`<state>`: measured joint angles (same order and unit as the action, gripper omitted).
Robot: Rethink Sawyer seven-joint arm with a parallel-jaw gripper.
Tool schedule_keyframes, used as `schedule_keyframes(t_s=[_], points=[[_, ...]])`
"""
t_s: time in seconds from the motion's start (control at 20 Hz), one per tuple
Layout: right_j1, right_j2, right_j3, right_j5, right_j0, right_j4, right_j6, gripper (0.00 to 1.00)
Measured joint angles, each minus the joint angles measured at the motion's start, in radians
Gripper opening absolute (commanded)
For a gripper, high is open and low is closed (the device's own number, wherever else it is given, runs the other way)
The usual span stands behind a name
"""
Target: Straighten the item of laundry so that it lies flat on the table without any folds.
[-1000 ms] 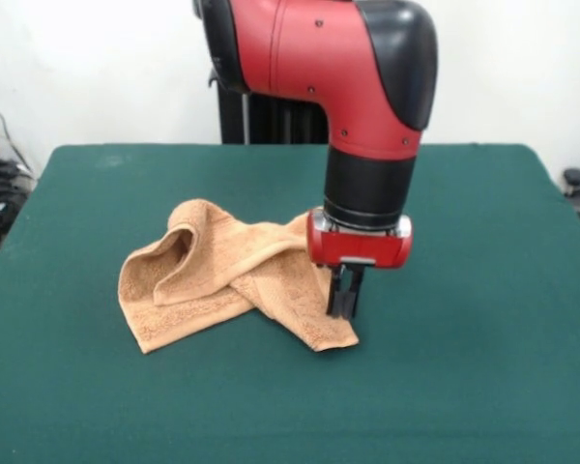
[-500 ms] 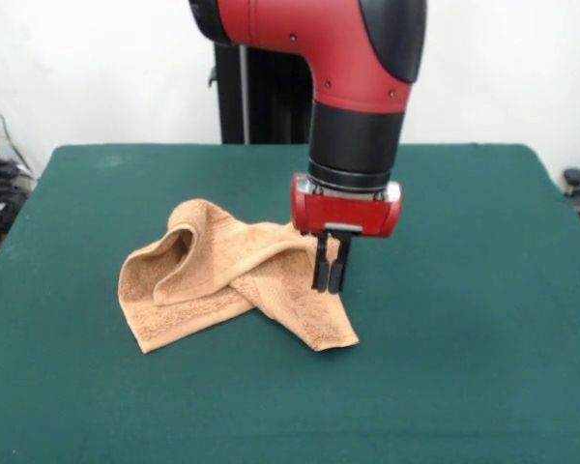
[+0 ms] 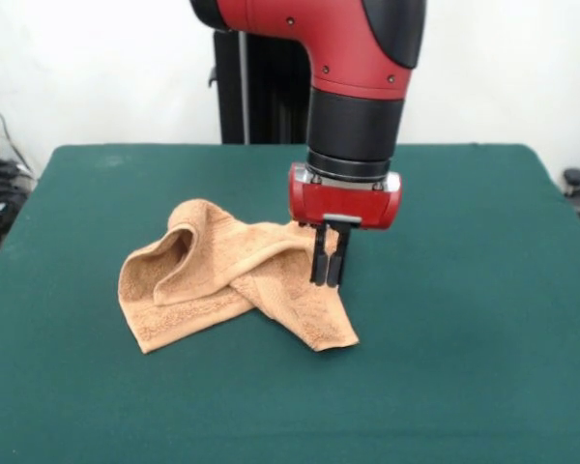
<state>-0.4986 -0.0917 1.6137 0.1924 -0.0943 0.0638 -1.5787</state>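
Observation:
The item of laundry point(image 3: 222, 280), a tan-orange terry towel, lies crumpled on the green table point(image 3: 464, 338) left of centre. Its left part is rolled up into a raised loop, and a folded flap runs to a corner at the front right. My gripper point(image 3: 329, 281) hangs from the red and black arm over the towel's right edge, behind that front corner. Its two black fingers point(image 3: 320, 263) point straight down, close together and shut, with nothing seen held between them. The tips stand several centimetres above the cloth; the towel is not lifted.
Bare green felt surrounds the towel on every side, widest to the right and front. A dark caster and cables show beyond the table's right and left edges.
The gripper has risen from the towel's front right corner, nearly straight up. The towel's shape is unchanged.

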Motion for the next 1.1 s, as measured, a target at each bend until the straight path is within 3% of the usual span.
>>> schedule_keyframes(t_s=[1.1], points=[[-0.001, 0.007, 0.003, 0.0, -0.028, -0.012, 0.0, 1.0]])
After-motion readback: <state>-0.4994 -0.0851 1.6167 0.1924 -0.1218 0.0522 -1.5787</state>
